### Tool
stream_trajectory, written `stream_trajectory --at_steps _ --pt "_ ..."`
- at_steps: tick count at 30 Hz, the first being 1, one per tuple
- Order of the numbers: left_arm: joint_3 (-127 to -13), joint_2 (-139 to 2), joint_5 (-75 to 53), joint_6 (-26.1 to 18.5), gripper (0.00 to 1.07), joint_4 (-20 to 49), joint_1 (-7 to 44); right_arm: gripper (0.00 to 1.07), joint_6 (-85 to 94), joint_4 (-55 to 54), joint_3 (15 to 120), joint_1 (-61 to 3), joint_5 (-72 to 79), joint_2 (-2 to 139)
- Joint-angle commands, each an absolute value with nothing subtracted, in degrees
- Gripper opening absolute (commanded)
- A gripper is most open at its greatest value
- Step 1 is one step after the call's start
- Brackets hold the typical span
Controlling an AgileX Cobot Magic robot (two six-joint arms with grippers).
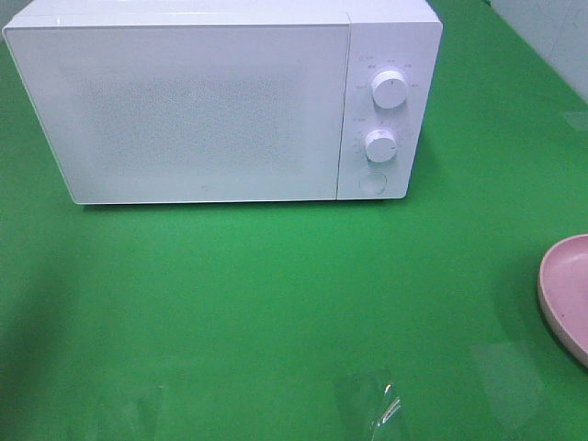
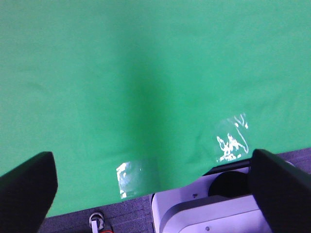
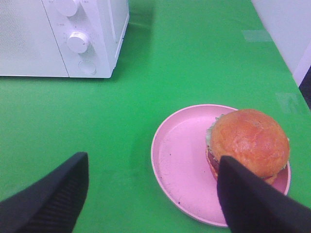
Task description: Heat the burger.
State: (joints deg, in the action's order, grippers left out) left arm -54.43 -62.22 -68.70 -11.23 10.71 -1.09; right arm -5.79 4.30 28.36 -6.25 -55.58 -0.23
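pink plate [image 1: 565, 289] cut off, dial markings unreadable

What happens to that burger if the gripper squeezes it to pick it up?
The burger would probably squash, since its domed bun looks soft. Its glossy top may slip in a grip. The stacked lettuce and patty might slide apart. On the plate it sits flat, so rolling seems unlikely.

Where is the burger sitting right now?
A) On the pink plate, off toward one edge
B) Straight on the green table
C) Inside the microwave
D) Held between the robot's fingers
A: the right wrist view shows the burger resting on the pink plate, near its rim, while the microwave has its door shut and both grippers are open and empty.
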Motion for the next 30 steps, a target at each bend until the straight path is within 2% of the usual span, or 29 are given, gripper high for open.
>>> stream_trajectory --at_steps 1,2,14,23,30 --pt "-49.5 -58.38 -66.0 -11.34 1.0 11.34 -1.26 0.7 -5.96 4.13 28.3 -6.02 -55.06 -1.78" --pt "-45.32 -55.0 -65.15 -11.34 1.0 11.4 -1.26 0.7 -5.96 4.13 28.3 -6.02 -55.06 -1.78" --pt "-30.71 -34.32 -60.91 -10.94 1.0 9.97 -1.26 0.7 -5.96 4.13 28.3 -6.02 -55.06 -1.78" --pt "-29.62 -16.44 -61.36 -6.07 1.0 6.47 -1.26 0.7 -5.96 4.13 28.3 -6.02 -55.06 -1.78" --pt "-29.62 -5.67 -61.36 -6.25 1.0 5.5 -1.26 0.7 -5.96 4.13 28.3 -6.02 -55.06 -1.78"
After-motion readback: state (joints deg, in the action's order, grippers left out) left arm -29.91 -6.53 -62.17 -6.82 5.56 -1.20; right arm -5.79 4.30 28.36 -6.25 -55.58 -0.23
